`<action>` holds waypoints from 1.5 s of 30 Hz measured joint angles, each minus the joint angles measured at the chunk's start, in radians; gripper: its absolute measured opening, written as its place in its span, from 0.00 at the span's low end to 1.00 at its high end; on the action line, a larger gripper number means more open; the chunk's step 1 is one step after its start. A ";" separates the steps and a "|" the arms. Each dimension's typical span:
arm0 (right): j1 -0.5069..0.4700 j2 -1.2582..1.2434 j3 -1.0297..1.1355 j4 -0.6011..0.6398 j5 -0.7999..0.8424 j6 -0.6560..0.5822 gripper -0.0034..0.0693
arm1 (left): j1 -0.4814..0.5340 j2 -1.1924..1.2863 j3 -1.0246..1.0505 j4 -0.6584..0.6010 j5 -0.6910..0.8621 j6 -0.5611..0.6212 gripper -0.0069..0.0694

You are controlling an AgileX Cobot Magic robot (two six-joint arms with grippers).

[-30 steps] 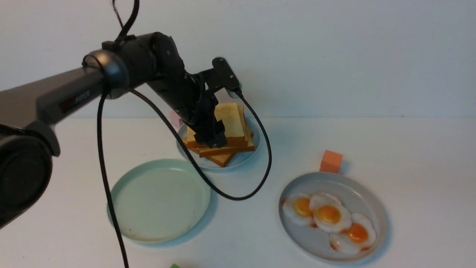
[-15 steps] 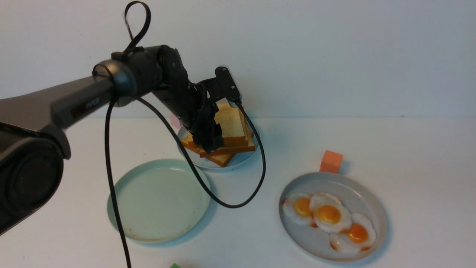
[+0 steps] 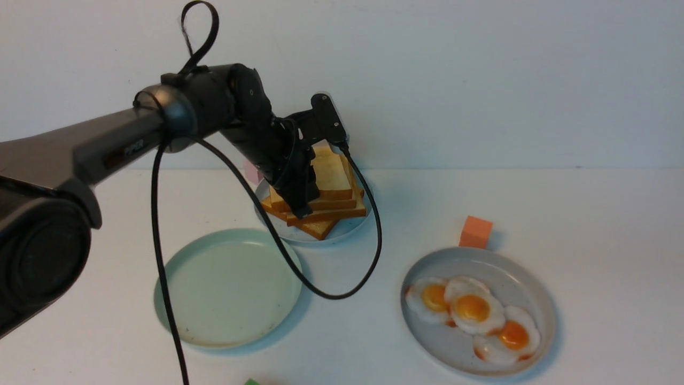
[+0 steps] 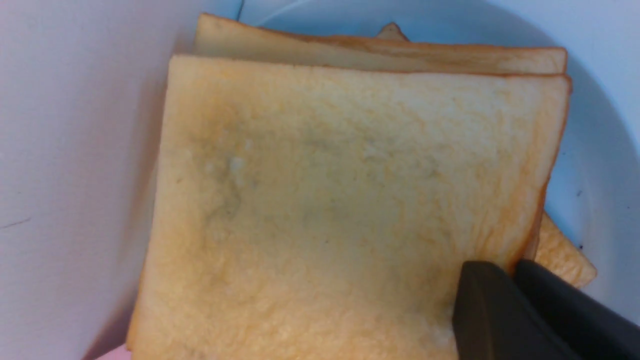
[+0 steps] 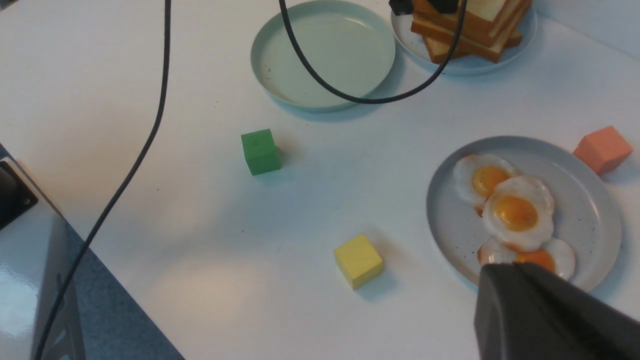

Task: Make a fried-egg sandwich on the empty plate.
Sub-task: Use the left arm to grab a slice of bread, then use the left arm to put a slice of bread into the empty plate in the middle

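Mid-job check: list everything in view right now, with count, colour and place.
toast stack: at least four slices, golden, on small plate
top slice: one, golden, atop the stack
small plate: one, bluish-grey, far centre
mint plate: one, pale green, empty, left-centre
grey plate: one, speckled, right
fried eggs: three, white with orange yolks, on grey plate
orange cube: one, behind grey plate
green cube: one, robot's side of mint plate
yellow cube: one, near robot
pink block: one, behind small plate
cable: one, black, hanging from left arm
table: white
left fingers: black, shut on top slice's front edge
right fingers: black, shut, empty
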State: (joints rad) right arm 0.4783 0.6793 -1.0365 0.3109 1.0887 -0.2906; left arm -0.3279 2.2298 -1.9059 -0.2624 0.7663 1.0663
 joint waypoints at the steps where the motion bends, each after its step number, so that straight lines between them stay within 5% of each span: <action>1: 0.000 0.000 0.000 0.000 0.000 0.000 0.09 | 0.000 -0.004 0.000 0.000 0.000 0.000 0.10; 6: 0.000 0.000 0.000 -0.001 0.000 0.000 0.09 | 0.000 -0.092 0.003 -0.012 0.013 -0.023 0.10; 13: 0.000 0.000 0.000 -0.009 -0.022 0.000 0.10 | 0.000 -0.317 0.037 0.029 0.191 -0.285 0.10; 20: 0.000 0.000 0.000 -0.012 -0.050 0.000 0.11 | 0.000 -0.527 0.448 0.111 0.115 -0.434 0.10; 30: 0.000 0.000 -0.001 -0.013 -0.087 0.000 0.11 | 0.000 -0.587 0.856 0.119 -0.238 -0.366 0.10; 45: 0.000 0.000 -0.001 -0.013 -0.102 0.000 0.13 | 0.000 -0.507 0.869 0.107 -0.326 -0.344 0.12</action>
State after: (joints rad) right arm 0.4783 0.6793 -1.0374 0.2983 0.9868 -0.2906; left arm -0.3279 1.7229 -1.0364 -0.1555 0.4408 0.7222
